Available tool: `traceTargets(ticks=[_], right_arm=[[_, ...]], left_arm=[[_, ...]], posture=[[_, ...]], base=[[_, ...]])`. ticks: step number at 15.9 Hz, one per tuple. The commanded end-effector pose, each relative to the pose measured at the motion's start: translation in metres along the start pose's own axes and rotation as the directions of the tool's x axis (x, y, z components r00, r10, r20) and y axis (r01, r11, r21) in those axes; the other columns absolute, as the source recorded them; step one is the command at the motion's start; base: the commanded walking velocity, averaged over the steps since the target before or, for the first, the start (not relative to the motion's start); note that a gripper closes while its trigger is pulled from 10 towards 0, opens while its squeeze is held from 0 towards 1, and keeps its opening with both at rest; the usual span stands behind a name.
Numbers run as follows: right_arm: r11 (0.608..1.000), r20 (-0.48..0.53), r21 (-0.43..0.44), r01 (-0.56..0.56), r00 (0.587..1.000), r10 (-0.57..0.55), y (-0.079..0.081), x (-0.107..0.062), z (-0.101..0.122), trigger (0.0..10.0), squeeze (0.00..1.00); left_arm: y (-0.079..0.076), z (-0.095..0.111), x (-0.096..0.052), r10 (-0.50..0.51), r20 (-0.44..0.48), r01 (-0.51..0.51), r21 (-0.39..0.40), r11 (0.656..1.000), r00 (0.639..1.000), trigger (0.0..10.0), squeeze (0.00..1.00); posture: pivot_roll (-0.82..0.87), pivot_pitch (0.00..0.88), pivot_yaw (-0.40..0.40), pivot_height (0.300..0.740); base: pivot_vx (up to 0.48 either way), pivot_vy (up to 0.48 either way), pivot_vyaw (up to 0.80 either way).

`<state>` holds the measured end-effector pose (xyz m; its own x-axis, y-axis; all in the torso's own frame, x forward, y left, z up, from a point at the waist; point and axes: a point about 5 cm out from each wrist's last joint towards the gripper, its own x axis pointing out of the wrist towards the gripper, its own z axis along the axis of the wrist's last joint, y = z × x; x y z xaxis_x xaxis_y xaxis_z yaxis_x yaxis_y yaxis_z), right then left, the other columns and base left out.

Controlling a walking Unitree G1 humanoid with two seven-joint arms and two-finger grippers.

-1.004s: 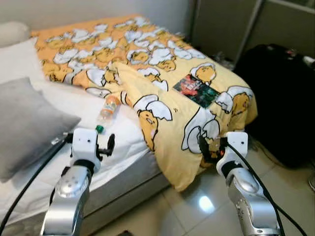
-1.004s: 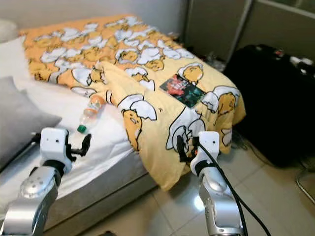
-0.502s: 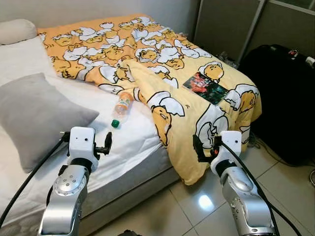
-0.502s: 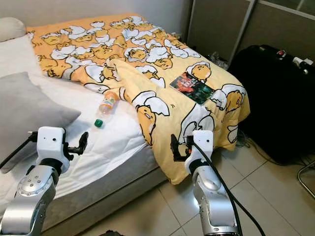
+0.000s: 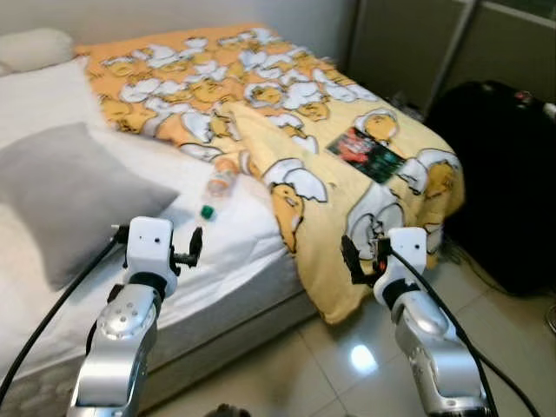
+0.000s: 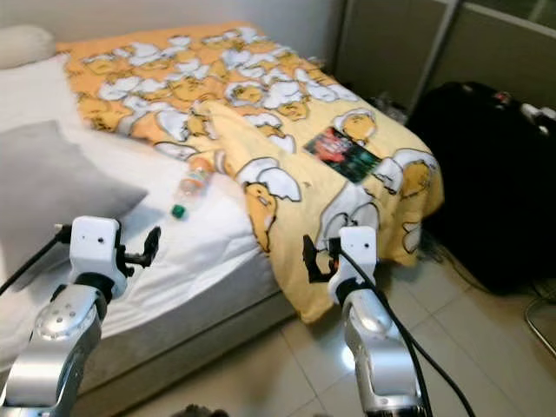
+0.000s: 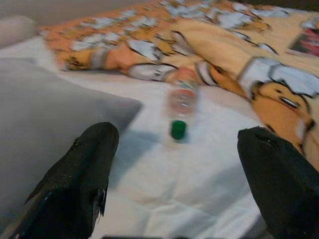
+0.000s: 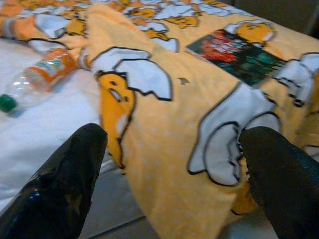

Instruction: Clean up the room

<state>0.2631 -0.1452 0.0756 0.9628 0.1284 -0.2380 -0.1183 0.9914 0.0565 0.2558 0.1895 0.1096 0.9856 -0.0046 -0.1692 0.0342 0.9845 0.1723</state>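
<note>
White-sheeted bed (image 5: 243, 248) with yellow cartoon duvet (image 5: 287, 113), grey pillow (image 5: 69, 195), green-capped bottle (image 5: 217, 187).

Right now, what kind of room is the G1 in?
A bedroom, most likely. A bed with a white sheet takes up most of the view, with a grey pillow and a yellow cartoon-print duvet on it. A black suitcase stands on the tiled floor beside it.

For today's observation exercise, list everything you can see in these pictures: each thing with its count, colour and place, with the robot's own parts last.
bottle: 1, clear with green cap, lying on the white sheet
quilt: 1, yellow with a cartoon print, spread over the bed
book: 1, dark, lying on the quilt
pillow: 1, grey, on the sheet
suitcase: 1, black, on the floor beside the bed
left gripper: open, facing the bottle
right gripper: open, near the quilt's edge
</note>
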Motion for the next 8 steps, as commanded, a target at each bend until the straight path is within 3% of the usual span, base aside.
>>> traceTargets(ticks=[1,8], right_arm=[[1.0,0.017,-0.006,0.008,1.0,-0.008,-0.0015,0.002,0.0037,10.0,0.0],[0.999,0.014,-0.036,0.004,1.0,-0.004,-0.0031,0.0043,0.0045,10.0,0.0]], left_arm=[[-0.0009,-0.0033,-0.0007,-0.003,-0.012,0.003,0.009,1.0,1.0,10.0,0.0],[-0.0013,-0.0027,0.0006,0.001,-0.009,-0.001,0.0,1.0,1.0,10.0,0.0]], posture=[[-0.05,0.0,0.026,0.74],[-0.05,0.0,0.029,0.74]], base=[[0.251,0.0,0.0],[0.257,0.0,0.0]])
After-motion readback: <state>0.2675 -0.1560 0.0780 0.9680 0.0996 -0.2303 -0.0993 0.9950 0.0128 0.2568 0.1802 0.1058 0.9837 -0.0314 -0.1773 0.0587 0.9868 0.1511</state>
